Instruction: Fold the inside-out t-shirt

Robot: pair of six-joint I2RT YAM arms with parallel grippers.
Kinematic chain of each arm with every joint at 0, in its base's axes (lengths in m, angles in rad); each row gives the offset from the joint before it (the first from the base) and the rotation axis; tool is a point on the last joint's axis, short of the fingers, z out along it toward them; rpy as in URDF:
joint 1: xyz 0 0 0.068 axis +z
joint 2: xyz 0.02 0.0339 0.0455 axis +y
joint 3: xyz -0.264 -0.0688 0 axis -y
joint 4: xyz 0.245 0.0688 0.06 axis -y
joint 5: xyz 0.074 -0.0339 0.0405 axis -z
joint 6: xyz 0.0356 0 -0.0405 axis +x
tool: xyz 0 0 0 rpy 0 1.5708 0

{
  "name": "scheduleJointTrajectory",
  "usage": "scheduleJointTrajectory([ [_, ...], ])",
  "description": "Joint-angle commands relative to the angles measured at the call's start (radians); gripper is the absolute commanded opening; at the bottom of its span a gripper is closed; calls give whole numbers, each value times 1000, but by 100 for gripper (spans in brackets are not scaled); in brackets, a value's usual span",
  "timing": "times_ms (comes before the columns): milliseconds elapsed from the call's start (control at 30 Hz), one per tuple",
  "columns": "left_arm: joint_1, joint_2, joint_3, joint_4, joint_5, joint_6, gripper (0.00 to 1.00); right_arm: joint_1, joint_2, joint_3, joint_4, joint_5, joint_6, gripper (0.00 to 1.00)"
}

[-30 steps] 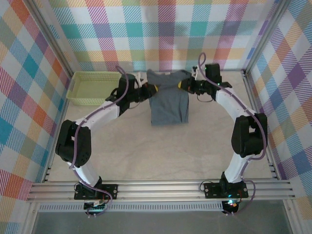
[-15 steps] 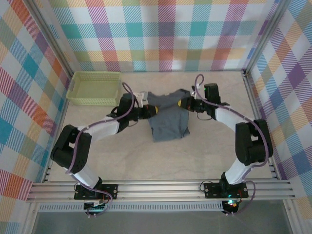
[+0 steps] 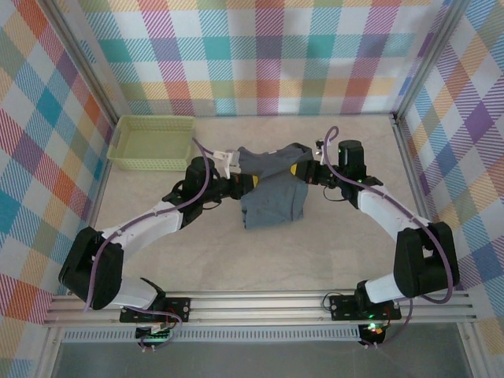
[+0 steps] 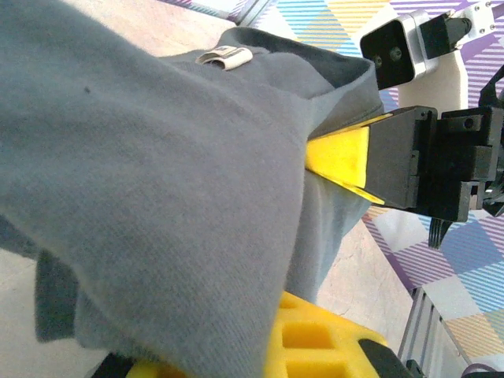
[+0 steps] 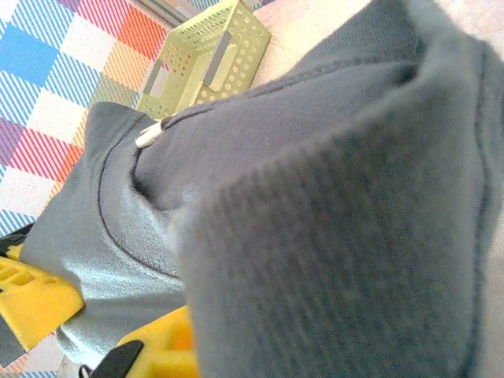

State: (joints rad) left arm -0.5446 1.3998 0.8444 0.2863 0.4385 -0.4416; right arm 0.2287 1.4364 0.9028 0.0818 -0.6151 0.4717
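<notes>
You are gripping the inside-out t-shirt (image 3: 272, 201) with both pincers. The left gripper (image 3: 250, 183) is clenching one side of it and the right gripper (image 3: 300, 168) is clenching the other. The cloth is sagging between them near the middle of the table (image 3: 331, 252), its lower part appears to be lying on the surface, and it is sitting right of the green basket (image 3: 150, 150) and apart from it. The main risk, as I am judging it, is that you are holding soft, wrinkly cloth by narrow pinches, so pulling the arms apart or tugging unevenly could drag an edge out of one pincer and drop that side. Moving one arm ahead of the other would likely be skewing the fold. The slack middle could be bunching under itself as you are lowering it. The two pincers are also working close together, so bringing them nearer is risking a knock. Cloth is draping over both wrist cameras, so you are judging the edges mostly from above.
</notes>
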Motion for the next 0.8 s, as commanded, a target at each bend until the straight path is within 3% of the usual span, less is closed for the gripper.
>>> scheduleJointTrajectory([
  [0, 50, 13, 82, -56, 23, 53, 0, -21, 45, 84, 37, 31, -10, 0],
  [200, 120, 207, 358, -242, 133, 154, 0, -28, 158, 154, 206, -22, -157, 5],
  [267, 122, 274, 459, -327, 113, 235, 0, -34, 206, 198, 240, -32, -218, 8],
  [433, 147, 394, 656, -439, 185, 373, 0, -80, 320, 274, 414, -182, -250, 8],
  [500, 166, 442, 736, -482, 208, 417, 0, -89, 364, 332, 400, -224, -289, 8],
  [533, 177, 465, 752, -466, 252, 455, 0, -93, 387, 366, 377, -247, -326, 8],
  [600, 205, 473, 682, -259, 440, 567, 0, -98, 431, 421, 353, -273, -394, 8],
  [667, 215, 467, 639, -120, 417, 621, 0, -111, 469, 456, 384, -293, -422, 7],
  [767, 235, 581, 845, -341, 440, 754, 0, -135, 546, 519, 470, -321, -420, 6],
])
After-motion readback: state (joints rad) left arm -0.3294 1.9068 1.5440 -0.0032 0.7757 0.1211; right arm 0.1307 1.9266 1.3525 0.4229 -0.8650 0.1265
